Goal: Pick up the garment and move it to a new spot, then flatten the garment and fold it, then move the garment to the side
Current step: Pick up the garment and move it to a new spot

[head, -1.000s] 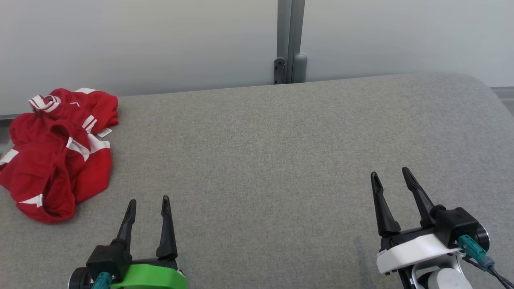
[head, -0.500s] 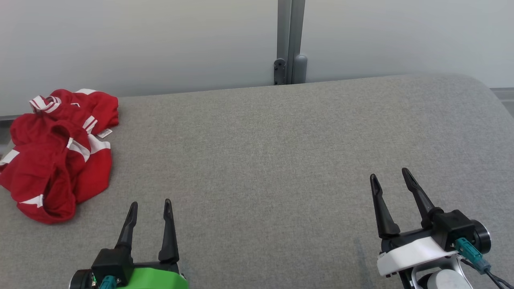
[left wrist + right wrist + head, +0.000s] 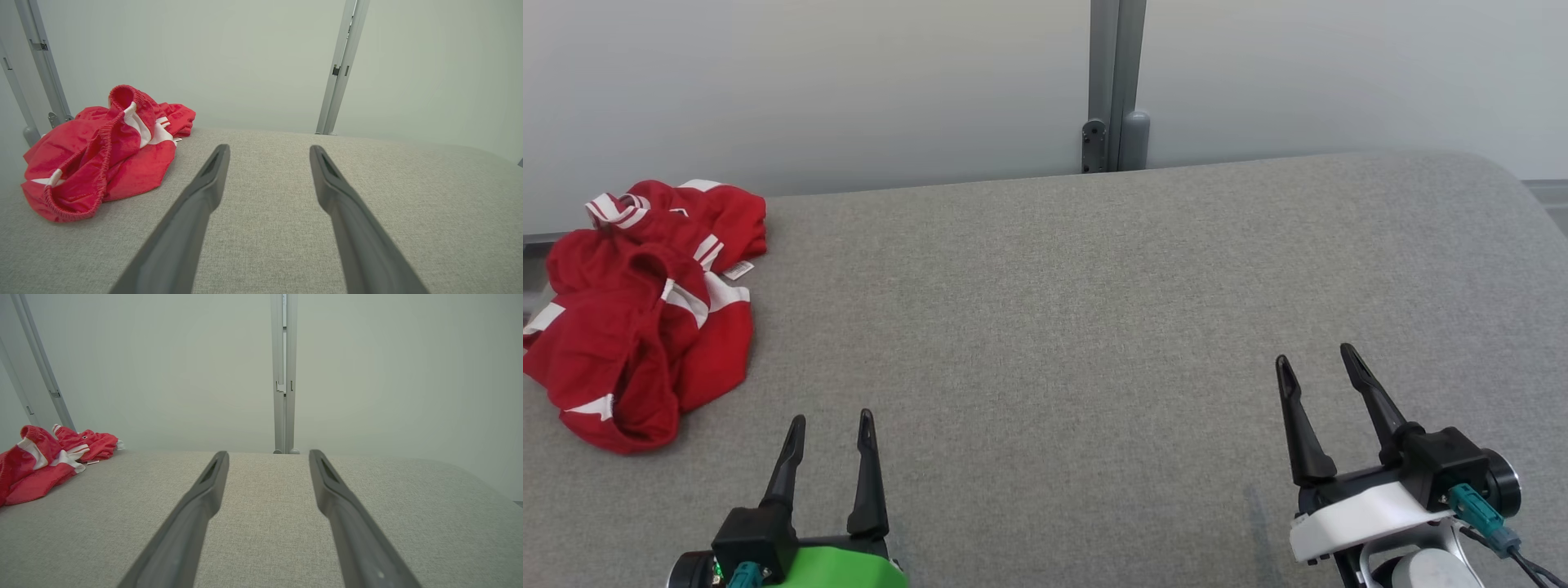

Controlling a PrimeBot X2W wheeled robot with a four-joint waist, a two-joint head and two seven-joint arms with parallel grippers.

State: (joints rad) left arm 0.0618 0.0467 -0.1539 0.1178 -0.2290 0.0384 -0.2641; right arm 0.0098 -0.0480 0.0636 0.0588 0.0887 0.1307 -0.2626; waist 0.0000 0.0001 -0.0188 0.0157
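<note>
Along the near edge of the counter point(image 3: 1054, 343), the left jaws and the right jaws both stand apart and empty, the right ones toward the near right corner. The garment point(image 3: 637, 327), a crumpled red heap with white stripes and a gathered waistband, lies at the left edge toward the far left corner, well apart from both. The step in hand looks like the first pick-up. The left arm is better placed. It should come down on a raised ridge such as the waistband fold, close on one thick bunch, and lift until trailing cloth clears before carrying it to the bare middle. It should keep short of the metal post point(image 3: 1116, 82) behind the far edge.
</note>
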